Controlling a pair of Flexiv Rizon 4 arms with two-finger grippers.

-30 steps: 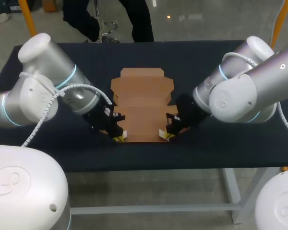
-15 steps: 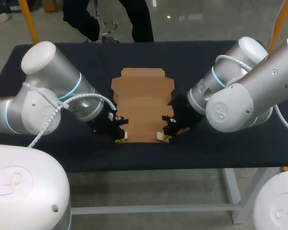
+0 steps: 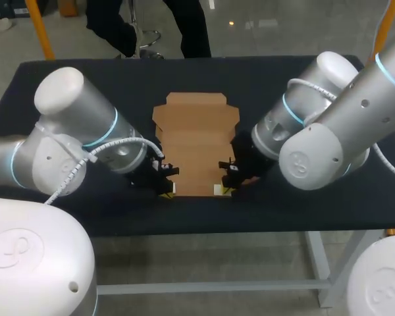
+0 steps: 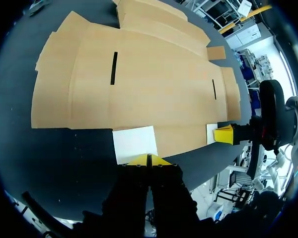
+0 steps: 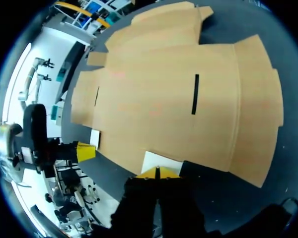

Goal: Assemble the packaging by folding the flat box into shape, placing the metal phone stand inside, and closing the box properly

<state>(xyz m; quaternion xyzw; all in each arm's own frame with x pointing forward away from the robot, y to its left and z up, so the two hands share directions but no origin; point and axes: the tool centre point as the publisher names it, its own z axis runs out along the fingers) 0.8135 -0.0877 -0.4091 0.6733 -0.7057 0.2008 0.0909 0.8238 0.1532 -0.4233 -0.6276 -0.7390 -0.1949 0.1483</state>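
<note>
The flat brown cardboard box [image 3: 196, 141] lies unfolded in the middle of the dark table. Each near corner carries a small white tab [image 4: 135, 143] [image 5: 161, 162]. My left gripper [image 3: 167, 191] is at the near left corner. In the left wrist view its yellow tips [image 4: 149, 159] are pressed together at the near edge of that tab. My right gripper [image 3: 224, 189] is at the near right corner, its tips [image 5: 157, 172] also together against the other tab's edge. Neither holds anything that I can see. Each wrist view shows the other arm's yellow tip [image 4: 223, 134] [image 5: 85, 151]. No phone stand is in view.
The dark tablecloth [image 3: 316, 191] covers the whole table. Its front edge runs just below both grippers. Two narrow slots [image 4: 113, 68] [image 4: 213, 89] are cut in the cardboard. A person's legs stand beyond the far edge, not touching the table.
Both arms have swung in towards the box. Their grippers have slid slightly closer together along its near edge. The box has not moved.
</note>
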